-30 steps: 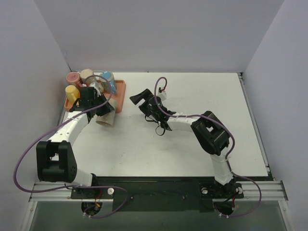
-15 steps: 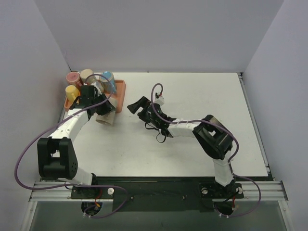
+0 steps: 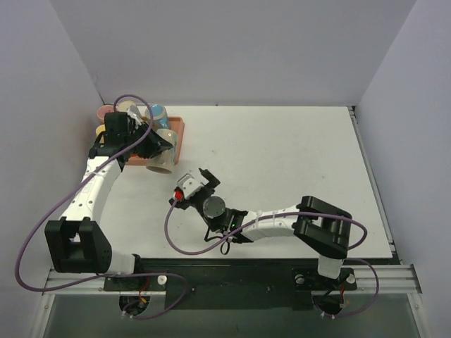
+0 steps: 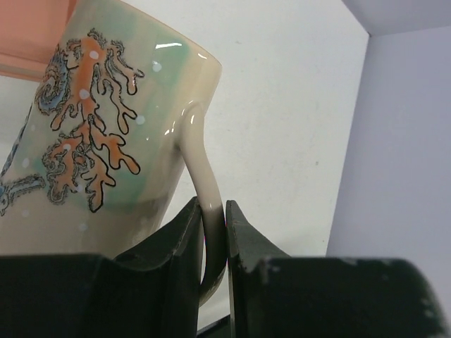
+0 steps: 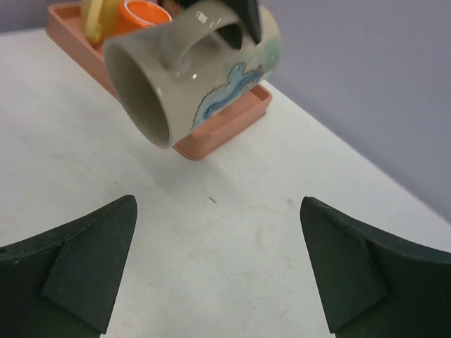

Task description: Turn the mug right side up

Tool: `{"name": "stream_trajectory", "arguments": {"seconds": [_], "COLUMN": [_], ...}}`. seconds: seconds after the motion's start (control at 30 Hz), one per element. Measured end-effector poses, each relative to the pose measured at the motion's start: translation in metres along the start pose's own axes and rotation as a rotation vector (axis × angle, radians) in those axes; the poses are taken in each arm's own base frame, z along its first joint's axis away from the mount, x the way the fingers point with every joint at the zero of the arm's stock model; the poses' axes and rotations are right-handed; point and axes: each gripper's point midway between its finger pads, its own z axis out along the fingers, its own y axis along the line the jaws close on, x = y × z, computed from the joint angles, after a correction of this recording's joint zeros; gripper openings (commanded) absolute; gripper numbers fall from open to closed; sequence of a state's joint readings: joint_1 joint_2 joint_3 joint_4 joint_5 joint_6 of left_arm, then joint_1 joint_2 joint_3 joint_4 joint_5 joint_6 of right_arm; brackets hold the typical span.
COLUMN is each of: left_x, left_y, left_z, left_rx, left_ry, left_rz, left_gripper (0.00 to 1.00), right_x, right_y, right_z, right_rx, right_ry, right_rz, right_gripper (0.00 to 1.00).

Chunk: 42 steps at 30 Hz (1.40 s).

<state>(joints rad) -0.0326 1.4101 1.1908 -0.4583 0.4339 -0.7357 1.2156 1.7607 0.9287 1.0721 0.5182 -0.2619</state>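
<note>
A: At the far left corner of the table [image 3: 282, 155], what does the left claw [image 3: 150, 144] have?

B: The mug [image 3: 161, 160]. The claw is clamped on the handle [image 4: 206, 190], with one finger [image 4: 176, 243] pressed to each side of it, as the left wrist view shows.

A: Is the mug upright?

B: No, it is tipped over on its side. Its mouth faces out toward the near side, so the right wrist camera looks straight into it. The handle is on top, where the claw pinches it.

A: Where is it in relation to the tray [image 3: 177, 130]?

B: It is at the tray's near edge. In the right wrist view it seems to hang clear of the table, in front of the tray's rim, with a faint shadow under it.

A: What is in the tray?

B: Several cups [image 3: 156, 113] stand close together behind the mug, including a yellow one and an orange one.

A: And the right claw [image 3: 189, 184]?

B: It is spread wide and holds nothing. It sits well above the middle of the table, well apart from the mug and pointing at it. Its two dark fingers [image 5: 77, 260] frame the bottom of its own view, with bare table between them.
</note>
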Motion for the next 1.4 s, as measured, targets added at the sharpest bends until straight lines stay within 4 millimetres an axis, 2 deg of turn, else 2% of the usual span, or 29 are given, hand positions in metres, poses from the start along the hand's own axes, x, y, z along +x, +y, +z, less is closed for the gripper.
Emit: {"name": "stream_trajectory", "arguments": {"seconds": [0.13, 0.23, 0.3, 0.5, 0.67, 0.8, 0.97, 1.07, 1.2, 1.23, 1.33, 1.37, 1.4], "left_x": [-0.005, -0.006, -0.004, 0.003, 0.007, 0.011, 0.014, 0.015, 0.013, 0.014, 0.021, 0.023, 0.025], "left_y": [-0.027, -0.042, -0.046, -0.045, -0.049, -0.053, -0.057, -0.058, -0.065, -0.066, -0.066, -0.066, -0.065], "left_z": [-0.018, -0.03, -0.034, -0.035, -0.035, -0.036, -0.037, -0.038, -0.038, -0.038, -0.037, -0.036, -0.035], "left_rx": [0.052, 0.09, 0.103, 0.097, 0.108, 0.123, 0.138, 0.145, 0.173, 0.176, 0.179, 0.182, 0.182], "left_ry": [-0.011, -0.013, -0.009, 0.019, 0.036, 0.055, 0.073, 0.08, 0.075, 0.08, 0.104, 0.113, 0.119], "left_rz": [0.003, 0.007, 0.004, -0.016, -0.031, -0.043, -0.054, -0.064, -0.063, -0.067, -0.085, -0.092, -0.101], "left_gripper": [0.0, 0.0, 0.0, 0.0, 0.0, 0.0, 0.0, 0.0, 0.0, 0.0, 0.0, 0.0, 0.0], "right_x": [0.026, 0.039, 0.035, 0.008, -0.019, -0.017, 0.001, 0.005, 0.001, -0.001, -0.007, -0.006, -0.006], "right_y": [0.007, 0.009, 0.011, 0.025, 0.032, 0.028, 0.009, -0.003, -0.01, -0.011, -0.017, -0.019, -0.02], "right_z": [0.003, 0.003, 0.002, -0.003, 0.017, 0.031, 0.041, 0.045, 0.053, 0.053, 0.057, 0.057, 0.057], "right_rx": [0.008, 0.005, 0.005, 0.015, 0.075, 0.118, 0.166, 0.194, 0.219, 0.225, 0.247, 0.252, 0.256], "right_ry": [0.006, 0.023, 0.014, -0.047, -0.089, -0.076, -0.023, 0.001, 0.001, -0.001, -0.004, -0.003, -0.001], "right_rz": [-0.309, -0.448, -0.496, -0.533, -0.501, -0.503, -0.547, -0.568, -0.569, -0.567, -0.557, -0.554, -0.555], "right_gripper": [0.96, 0.95, 0.96, 1.0, 0.99, 0.98, 0.95, 0.82, 0.65, 0.5, 0.33, 0.25, 0.21]}}
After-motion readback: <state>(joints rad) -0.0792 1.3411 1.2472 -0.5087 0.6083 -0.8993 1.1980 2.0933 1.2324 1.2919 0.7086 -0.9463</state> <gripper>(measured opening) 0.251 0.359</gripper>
